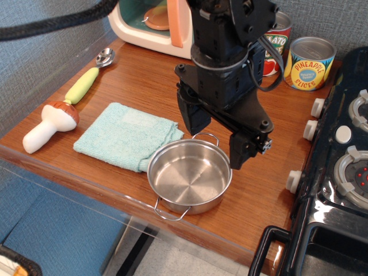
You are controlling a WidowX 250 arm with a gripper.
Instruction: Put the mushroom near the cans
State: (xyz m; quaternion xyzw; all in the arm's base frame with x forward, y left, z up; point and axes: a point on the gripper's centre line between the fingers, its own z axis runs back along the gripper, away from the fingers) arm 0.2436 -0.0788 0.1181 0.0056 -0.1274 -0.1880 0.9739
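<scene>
Steel pot (190, 175) under spread, empty claw (215, 135), tomato can (278, 43) half hidden behind arm.

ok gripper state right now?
Gripper: open, holding nothing, above the pot. Mushroom lies untouched at the table's left edge.

I see a wooden tabletop (144, 80) under my gripper (217, 135). A steel pot (189, 176) sits just below and in front of the gripper, touching a folded teal cloth (126, 135) to the gripper's left. Farther left lie the mushroom (49, 126) and a spoon (89, 77), touching. Behind the gripper stand the cans (296, 56), beside a toy stove (339, 172) at its right.
</scene>
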